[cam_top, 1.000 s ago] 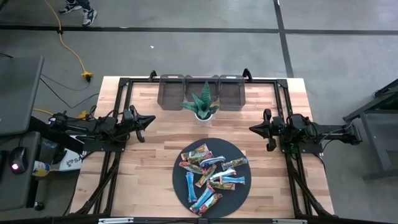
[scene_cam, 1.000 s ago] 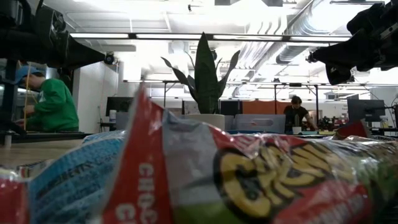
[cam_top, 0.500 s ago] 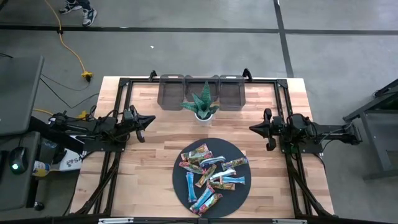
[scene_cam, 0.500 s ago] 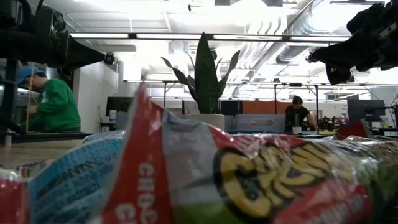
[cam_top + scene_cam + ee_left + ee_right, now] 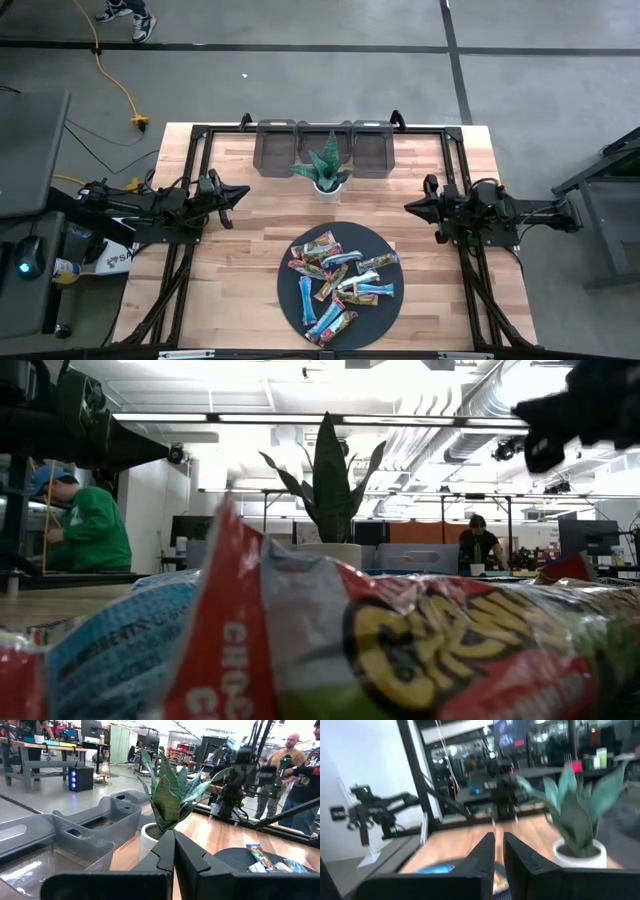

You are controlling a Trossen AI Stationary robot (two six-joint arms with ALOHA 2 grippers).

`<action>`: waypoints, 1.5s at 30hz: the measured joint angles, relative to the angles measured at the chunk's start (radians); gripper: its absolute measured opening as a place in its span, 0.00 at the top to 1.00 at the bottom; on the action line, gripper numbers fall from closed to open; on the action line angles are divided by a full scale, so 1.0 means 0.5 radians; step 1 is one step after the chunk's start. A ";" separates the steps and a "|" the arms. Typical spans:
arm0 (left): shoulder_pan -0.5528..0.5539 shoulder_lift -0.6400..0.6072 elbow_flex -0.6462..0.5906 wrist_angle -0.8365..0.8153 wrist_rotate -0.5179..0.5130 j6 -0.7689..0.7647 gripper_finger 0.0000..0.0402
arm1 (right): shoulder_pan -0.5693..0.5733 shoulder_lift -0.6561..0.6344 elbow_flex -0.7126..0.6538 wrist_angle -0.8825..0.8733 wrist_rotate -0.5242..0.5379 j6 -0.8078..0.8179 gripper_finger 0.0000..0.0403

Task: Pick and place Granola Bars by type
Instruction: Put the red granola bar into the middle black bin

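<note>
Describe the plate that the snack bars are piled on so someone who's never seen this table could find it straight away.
On the wooden table, look at the near half, in front of the potted plant and midway between the two arms. The plate is a round, flat, dark disc with the heap of granola bars on it. It is the only round dark thing there; the grey bins at the far edge are rectangular.

A green spiky potted plant (image 5: 323, 167) stood on the wooden table (image 5: 240, 260), just in front of 3 grey bins (image 5: 325, 147) along its far edge. A round dark tray (image 5: 290, 300) lay nearer. A person in a green top (image 5: 88, 530) stood in the room beyond.
</note>
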 joint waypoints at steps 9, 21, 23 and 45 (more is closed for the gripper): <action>0.000 0.000 0.000 0.001 0.000 0.000 1.00 | 0.000 0.559 0.785 -0.536 0.060 -0.254 0.79; 0.000 0.000 0.001 0.001 0.002 -0.001 1.00 | 0.056 1.606 2.011 -1.369 -0.370 -0.369 0.70; 0.000 0.000 0.001 0.000 0.003 0.000 1.00 | 0.116 1.755 2.187 -1.475 -0.371 -0.430 0.70; 0.000 0.000 0.001 0.001 0.005 0.000 1.00 | 1.040 3.048 2.843 -1.941 -0.041 -0.376 0.70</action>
